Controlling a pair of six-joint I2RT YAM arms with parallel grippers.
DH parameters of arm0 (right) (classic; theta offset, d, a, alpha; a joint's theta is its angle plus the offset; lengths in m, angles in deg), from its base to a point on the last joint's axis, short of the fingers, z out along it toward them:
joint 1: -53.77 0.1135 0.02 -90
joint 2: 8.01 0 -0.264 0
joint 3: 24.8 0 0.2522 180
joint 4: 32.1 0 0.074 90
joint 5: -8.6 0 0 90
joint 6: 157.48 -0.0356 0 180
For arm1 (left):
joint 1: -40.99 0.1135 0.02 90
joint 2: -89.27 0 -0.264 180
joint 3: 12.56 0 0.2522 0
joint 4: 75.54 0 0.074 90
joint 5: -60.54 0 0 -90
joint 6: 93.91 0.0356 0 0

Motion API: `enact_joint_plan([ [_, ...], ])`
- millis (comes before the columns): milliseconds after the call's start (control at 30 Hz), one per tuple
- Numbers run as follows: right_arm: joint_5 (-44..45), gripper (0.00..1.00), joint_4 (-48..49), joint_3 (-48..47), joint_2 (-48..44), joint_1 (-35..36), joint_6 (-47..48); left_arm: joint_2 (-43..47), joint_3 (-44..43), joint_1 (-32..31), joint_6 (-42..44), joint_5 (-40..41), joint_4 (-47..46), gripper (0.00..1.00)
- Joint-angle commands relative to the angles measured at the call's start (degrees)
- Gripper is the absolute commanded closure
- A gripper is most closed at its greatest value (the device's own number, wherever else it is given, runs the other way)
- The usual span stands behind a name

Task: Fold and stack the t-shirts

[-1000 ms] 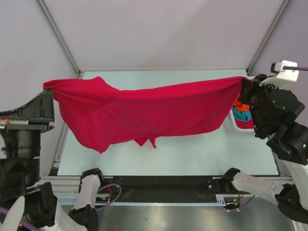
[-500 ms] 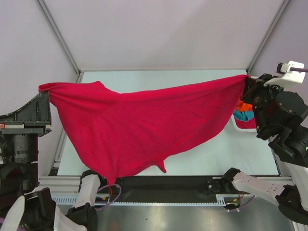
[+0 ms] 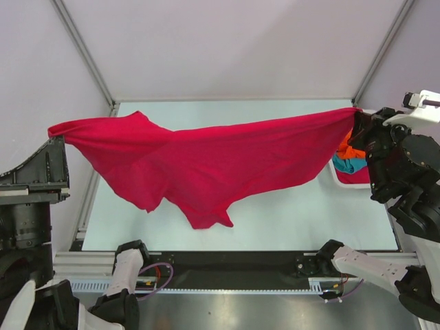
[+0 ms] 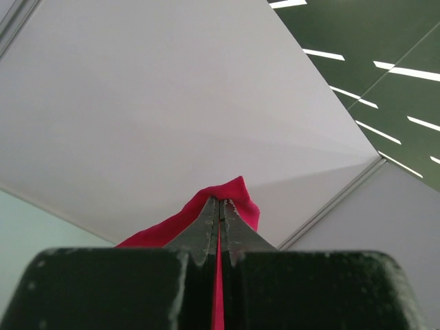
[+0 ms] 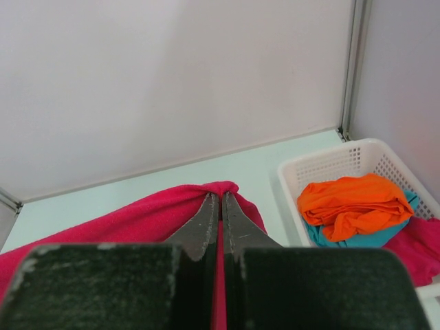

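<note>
Crimson red soft cloth t-shirt (image 3: 206, 165) hangs in the air over the pale green worktop (image 3: 309, 220), strung between both arms. Left fingers (image 4: 205, 227) are pinched closed on one bunched end of it; red cloth shows in the slit between them and above the tips. Right fingers (image 5: 203, 221) are closed on the other end the same way. The key relation is that the shirt's long axis runs left to right across the worktop. Its left end is out past the left edge and its right end is by the far-right corner, just above the white slatted plastic basket (image 5: 323, 165). The top line is fairly taut. The body sags from that line toward the near edge, and the lowest point is left of centre. Cannot tell if that tip touches the worktop. Neither arm is nearer, since each holds its own end. Orange crumpled t-shirt (image 5: 354, 203) lies in the basket on top of a teal t-shirt (image 5: 364, 239). Some red cloth is also in there, but cannot tell what it is. Judgement: the spread step is in hand and nothing is folded or stacked yet. The next move likely needs both arms to lower together, keeping the span so the cloth lands flat.
</note>
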Motion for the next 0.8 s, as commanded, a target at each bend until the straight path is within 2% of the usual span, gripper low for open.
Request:
enact_joint_plan([
  [0,2.6,1.0,2.0,-0.3,-1.0,0.2,0.5,-1.4,-3.4,-0.2,-0.4,2.0,-1.3,1.0],
  [167,3.0,1.0,2.5,0.1,-1.5,0.2,0.8,-1.9,-5.9,-0.2,-0.6,2.2,-1.0,1.0],
  [333,3.0,1.0,3.9,1.3,-1.3,0.2,1.6,-1.8,-3.6,-0.2,-0.4,2.4,-1.0,1.0],
  [433,2.5,1.0,3.9,1.7,0.8,0.2,2.1,-1.4,0.9,-0.2,-0.5,2.0,-2.0,1.0],
  [600,-1.6,1.0,4.0,3.5,5.4,-1.8,1.0,-2.0,13.7,-0.2,0.9,3.0,-6.1,1.0],
  [667,-8.2,1.0,2.9,3.7,9.5,-4.5,-1.7,-3.0,20.8,-0.2,1.5,3.6,-9.3,1.0],
  [700,-14.4,1.0,2.0,3.9,11.0,-8.0,-2.7,-3.6,23.2,-0.2,1.9,3.3,-10.6,1.0],
  [767,-19.8,1.0,1.8,5.1,15.5,-11.4,-5.3,-6.5,29.8,-0.2,2.3,3.0,-14.1,1.0],
])
